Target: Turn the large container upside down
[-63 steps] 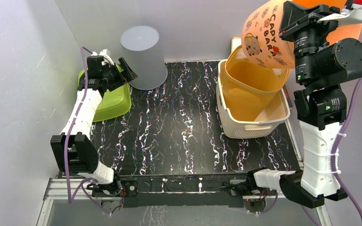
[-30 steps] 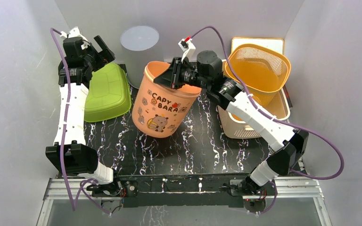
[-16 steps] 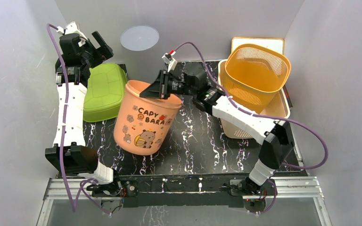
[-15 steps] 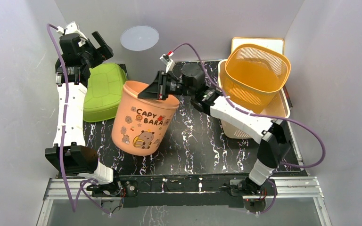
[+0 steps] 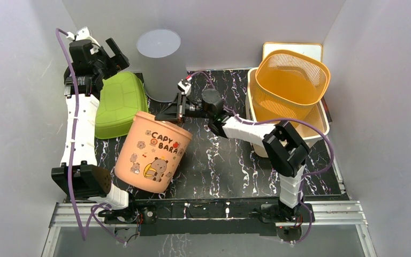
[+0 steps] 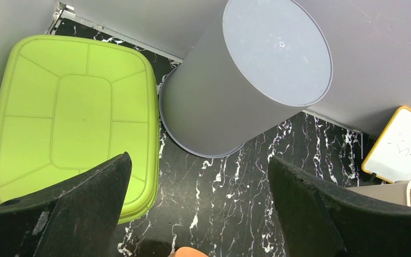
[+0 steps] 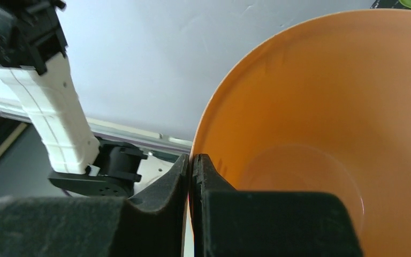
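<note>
While my right gripper (image 5: 176, 111) pinches the bucket (image 5: 151, 154) rim, tilted over the table's (image 5: 230, 160) near-left corner, I'd roll the wrist slowly, mouth downward, clear of the green tub (image 5: 119, 104). Left gripper (image 5: 113, 54) hangs wide, empty.

Upturned grey bin (image 5: 160, 64) at the back, green tub (image 5: 119, 104) just beside; orange basket (image 5: 294, 80) tilted inside cream basket (image 5: 291, 143).

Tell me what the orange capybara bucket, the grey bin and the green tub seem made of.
The orange capybara bucket: likely thin plastic, smooth, slightly glossy; thin rim, printed cartoon on its side.
The grey bin: apparently matte plastic; even colour, small moulding mark on its base.
The green tub: probably moulded plastic, satin; raised ribs.
</note>
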Robot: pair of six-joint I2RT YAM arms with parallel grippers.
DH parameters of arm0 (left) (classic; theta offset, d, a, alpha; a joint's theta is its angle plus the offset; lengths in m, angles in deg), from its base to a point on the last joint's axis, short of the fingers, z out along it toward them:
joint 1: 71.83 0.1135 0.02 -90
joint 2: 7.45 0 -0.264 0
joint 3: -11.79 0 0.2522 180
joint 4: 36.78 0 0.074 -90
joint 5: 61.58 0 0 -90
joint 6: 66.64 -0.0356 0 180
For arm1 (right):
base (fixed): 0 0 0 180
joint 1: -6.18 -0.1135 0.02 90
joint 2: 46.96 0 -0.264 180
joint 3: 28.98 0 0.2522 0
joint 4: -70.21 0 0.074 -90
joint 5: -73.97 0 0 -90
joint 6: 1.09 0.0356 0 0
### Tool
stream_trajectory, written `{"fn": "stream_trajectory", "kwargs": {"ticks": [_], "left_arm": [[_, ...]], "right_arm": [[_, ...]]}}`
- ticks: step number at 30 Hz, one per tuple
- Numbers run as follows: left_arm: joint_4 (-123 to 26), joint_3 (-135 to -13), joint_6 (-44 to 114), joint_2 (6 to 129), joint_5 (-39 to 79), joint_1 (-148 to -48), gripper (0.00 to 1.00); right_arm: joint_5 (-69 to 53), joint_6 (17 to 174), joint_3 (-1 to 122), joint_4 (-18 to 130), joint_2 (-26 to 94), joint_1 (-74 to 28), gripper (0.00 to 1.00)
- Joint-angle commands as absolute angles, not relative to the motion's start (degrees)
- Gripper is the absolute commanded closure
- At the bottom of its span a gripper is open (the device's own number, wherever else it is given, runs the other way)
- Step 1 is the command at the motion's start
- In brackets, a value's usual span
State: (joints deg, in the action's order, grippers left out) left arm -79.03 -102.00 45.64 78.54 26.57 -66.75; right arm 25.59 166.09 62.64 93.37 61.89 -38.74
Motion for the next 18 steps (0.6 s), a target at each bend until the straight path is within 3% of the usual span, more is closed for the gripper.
{"fn": "stream_trajectory", "kwargs": {"ticks": [1, 11, 18], "left_arm": [[-79.5, -101.9, 44.2, 77.5, 27.4, -66.6, 0.02], [-79.8, -101.9, 43.9, 79.2, 27.2, -66.6, 0.02], [-80.3, -101.0, 43.2, 79.4, 28.0, -66.6, 0.02]], "right_arm": [[26.9, 178.2, 56.4, 113.0, 62.9, -33.4, 1.00], [34.0, 185.3, 47.3, 125.1, 70.2, -21.3, 1.00], [37.7, 177.8, 47.3, 118.3, 75.8, -14.7, 1.00]]}}
